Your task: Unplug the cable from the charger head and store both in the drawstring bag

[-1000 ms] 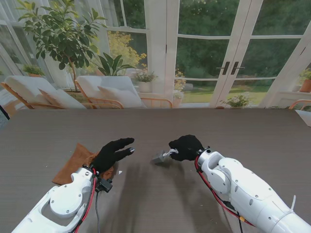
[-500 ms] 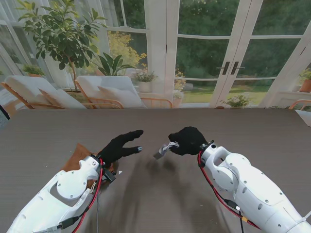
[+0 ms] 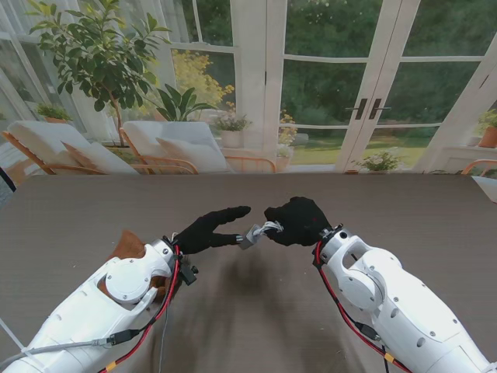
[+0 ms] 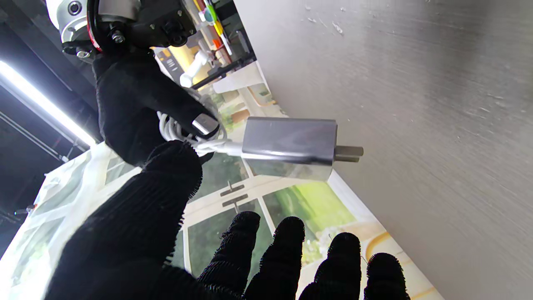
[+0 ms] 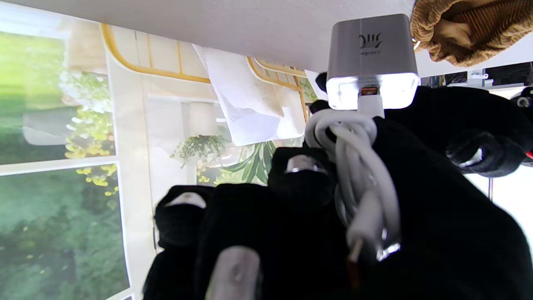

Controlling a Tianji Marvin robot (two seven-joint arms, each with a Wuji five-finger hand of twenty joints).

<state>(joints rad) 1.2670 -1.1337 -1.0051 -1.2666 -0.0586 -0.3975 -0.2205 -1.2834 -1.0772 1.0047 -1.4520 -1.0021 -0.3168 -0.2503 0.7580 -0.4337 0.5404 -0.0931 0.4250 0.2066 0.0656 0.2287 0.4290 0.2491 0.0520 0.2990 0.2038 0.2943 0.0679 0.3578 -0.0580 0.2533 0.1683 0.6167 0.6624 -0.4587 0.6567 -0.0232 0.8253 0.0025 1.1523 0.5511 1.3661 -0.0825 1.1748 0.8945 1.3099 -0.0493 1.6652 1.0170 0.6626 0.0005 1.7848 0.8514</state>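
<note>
In the stand's view, the charger head (image 3: 248,236) is being held above the table (image 3: 435,210), its long axis running roughly sideways and tipped slightly down, with its free end pointing toward the robot's left. It is projecting from the right hand (image 3: 293,221), which is being kept closed around the bundled white cable (image 3: 269,227); that arm is reaching in from the right with the hand near the middle of the table. The left hand (image 3: 208,230) is being held with its fingers spread and empty, the fingertips lying just beside the charger head; whether they are touching it cannot be told here. The brown drawstring bag (image 3: 129,246) is lying on the table to the left, partly hidden by the left forearm. In the left wrist view, the charger head (image 4: 289,146) is being seen side-on, its two metal prongs (image 4: 349,153) pointing away from the right hand (image 4: 137,108), whose fingers are wrapped around the coiled cable (image 4: 179,133); the left hand's fingers (image 4: 287,250) are standing apart from the charger, gripping nothing. In the right wrist view, the cable (image 5: 358,166) is being shown looped over the gloved fingers (image 5: 300,175), its plug seated in the charger head (image 5: 370,54), with the bag (image 5: 466,29) beyond.
</note>
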